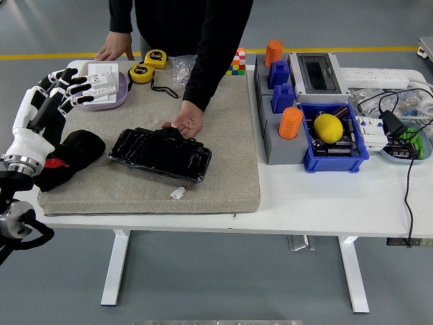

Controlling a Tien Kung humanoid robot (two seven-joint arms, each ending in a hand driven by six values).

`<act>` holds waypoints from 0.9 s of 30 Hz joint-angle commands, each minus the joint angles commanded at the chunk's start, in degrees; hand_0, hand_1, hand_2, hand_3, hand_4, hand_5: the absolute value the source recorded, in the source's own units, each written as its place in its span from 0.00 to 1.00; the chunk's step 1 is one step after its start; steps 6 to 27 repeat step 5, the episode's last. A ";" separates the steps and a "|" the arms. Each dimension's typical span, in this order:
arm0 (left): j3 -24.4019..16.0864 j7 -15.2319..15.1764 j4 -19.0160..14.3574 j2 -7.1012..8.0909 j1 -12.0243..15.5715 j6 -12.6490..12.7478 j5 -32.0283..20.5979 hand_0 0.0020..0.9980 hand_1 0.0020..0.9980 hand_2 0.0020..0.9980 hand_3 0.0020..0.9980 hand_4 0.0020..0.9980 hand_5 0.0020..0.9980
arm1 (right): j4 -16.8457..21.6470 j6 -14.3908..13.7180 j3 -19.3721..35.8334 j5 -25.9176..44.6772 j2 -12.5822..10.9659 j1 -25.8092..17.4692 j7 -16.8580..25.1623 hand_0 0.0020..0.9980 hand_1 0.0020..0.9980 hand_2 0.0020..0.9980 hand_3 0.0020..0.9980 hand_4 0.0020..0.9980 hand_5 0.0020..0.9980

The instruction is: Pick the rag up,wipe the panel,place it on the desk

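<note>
A single head view is supplied, mounted high on the robot's side and facing forward and down across the white table [325,203], whose near edge runs along the lower part of the frame with floor below it. Range is moderate: the full tabletop width is covered, the far side reaching a person's torso [183,27]. The left hand [51,98] enters from the left edge.

left white-and-black robot hand [53,95]: raised, fingers spread | crumpled black cloth rag [67,157]: below it, untouched | glossy black rectangular panel [160,154]: right, steadied by person's hand [187,121]
</note>
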 joint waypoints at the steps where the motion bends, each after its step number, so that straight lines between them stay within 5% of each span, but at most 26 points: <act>1: -0.02 -0.01 0.01 0.02 0.01 0.01 -0.01 0.49 0.60 0.56 0.56 0.73 0.41 | -0.01 0.00 -0.05 0.03 0.01 -0.01 0.00 0.74 0.70 0.70 0.62 1.00 0.53; 27: -0.13 -0.09 0.25 0.10 0.06 0.06 -0.13 0.49 0.60 0.56 0.56 0.73 0.41 | 0.01 0.01 -0.33 0.16 0.00 0.01 0.02 0.74 0.70 0.70 0.62 1.00 0.53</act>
